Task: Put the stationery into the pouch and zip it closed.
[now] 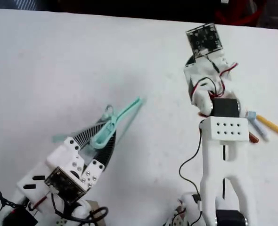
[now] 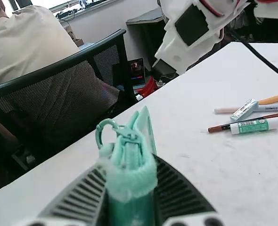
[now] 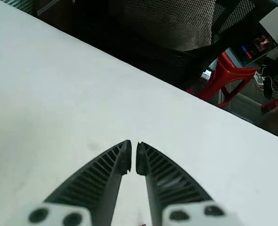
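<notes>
A mint-green pouch (image 1: 127,110) is held edge-on over the left half of the table. My left gripper (image 1: 108,129) is shut on its zipper end. In the left wrist view, the pouch (image 2: 143,127) rises from between the fingers (image 2: 176,193), with its ring-shaped zipper pull (image 2: 106,129) on top. Whether the zip is open is hidden. The stationery lies on the right side: an orange pencil (image 2: 275,98), a white tube with a green label (image 2: 256,125), a brown pen (image 2: 224,127) and a white-blue pen (image 1: 257,125). My right gripper (image 3: 133,157) is shut on nothing above bare table.
The right arm's white body (image 1: 224,141) stands beside the stationery and covers part of it in the high view. The table's far edge (image 3: 186,89) runs ahead of the right gripper, with a mesh chair (image 2: 59,94) and a red stool (image 3: 224,77) beyond.
</notes>
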`<state>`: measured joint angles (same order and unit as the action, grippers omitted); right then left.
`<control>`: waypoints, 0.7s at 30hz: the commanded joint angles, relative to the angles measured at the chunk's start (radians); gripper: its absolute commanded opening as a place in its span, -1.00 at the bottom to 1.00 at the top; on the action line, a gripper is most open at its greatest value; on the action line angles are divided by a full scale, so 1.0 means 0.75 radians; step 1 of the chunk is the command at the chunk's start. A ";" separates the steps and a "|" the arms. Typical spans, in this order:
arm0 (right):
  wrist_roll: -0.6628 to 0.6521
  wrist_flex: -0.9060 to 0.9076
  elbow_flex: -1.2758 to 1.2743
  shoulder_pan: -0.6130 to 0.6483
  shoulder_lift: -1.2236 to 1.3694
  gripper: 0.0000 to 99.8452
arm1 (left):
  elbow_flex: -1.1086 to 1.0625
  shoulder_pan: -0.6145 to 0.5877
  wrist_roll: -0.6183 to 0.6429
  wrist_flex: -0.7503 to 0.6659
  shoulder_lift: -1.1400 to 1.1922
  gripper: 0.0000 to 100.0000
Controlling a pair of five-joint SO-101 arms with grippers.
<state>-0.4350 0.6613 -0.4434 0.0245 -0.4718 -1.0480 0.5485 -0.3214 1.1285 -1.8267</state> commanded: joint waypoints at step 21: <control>0.538 1.415 1.248 0.787 0.118 -0.60 | -0.045 0.017 -0.025 -0.027 -0.003 -0.95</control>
<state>-0.1619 1.6893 0.3775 0.5616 -0.4565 -1.0725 0.5501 -0.3276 1.1208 -1.8267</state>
